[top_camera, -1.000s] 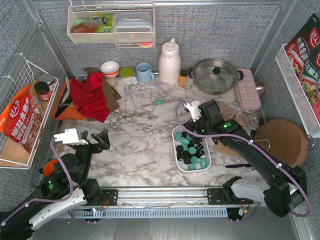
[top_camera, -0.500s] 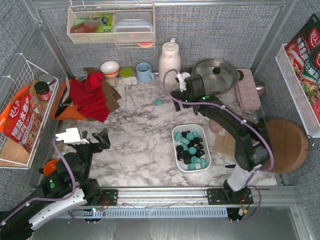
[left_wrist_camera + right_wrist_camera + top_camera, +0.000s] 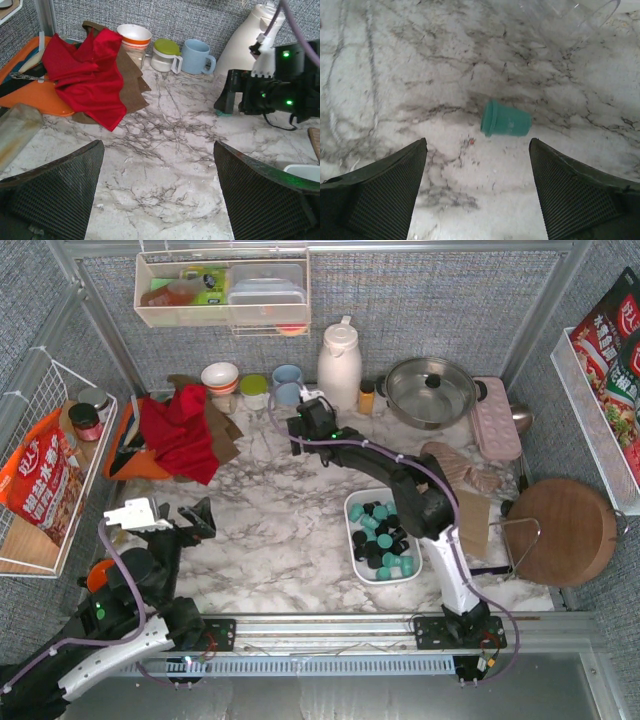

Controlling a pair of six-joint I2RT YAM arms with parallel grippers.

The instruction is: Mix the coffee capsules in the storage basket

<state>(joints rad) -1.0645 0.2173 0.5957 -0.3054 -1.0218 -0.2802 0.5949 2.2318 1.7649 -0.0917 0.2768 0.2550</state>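
The white storage basket (image 3: 354,508) sits right of the table's centre and holds several teal and black coffee capsules (image 3: 380,536). Its rim also shows in the left wrist view (image 3: 306,172). One teal capsule (image 3: 505,120) lies on its side on the marble, far from the basket. My right gripper (image 3: 477,145) is open and hovers just above it, with the capsule slightly ahead of the fingertips. In the top view the right gripper (image 3: 303,428) reaches far back-left and hides that capsule. My left gripper (image 3: 190,520) is open and empty at the near left (image 3: 159,146).
A red cloth (image 3: 182,432) lies on an orange tray at the back left. A bowl (image 3: 220,376), two mugs (image 3: 288,382), a white thermos (image 3: 339,362), a lidded pot (image 3: 431,390) and a pink tray (image 3: 495,417) line the back. A round board (image 3: 563,525) lies at the right.
My right arm has swung from over the basket to the back left, and now hangs over the stray teal capsule. The left arm has barely moved.
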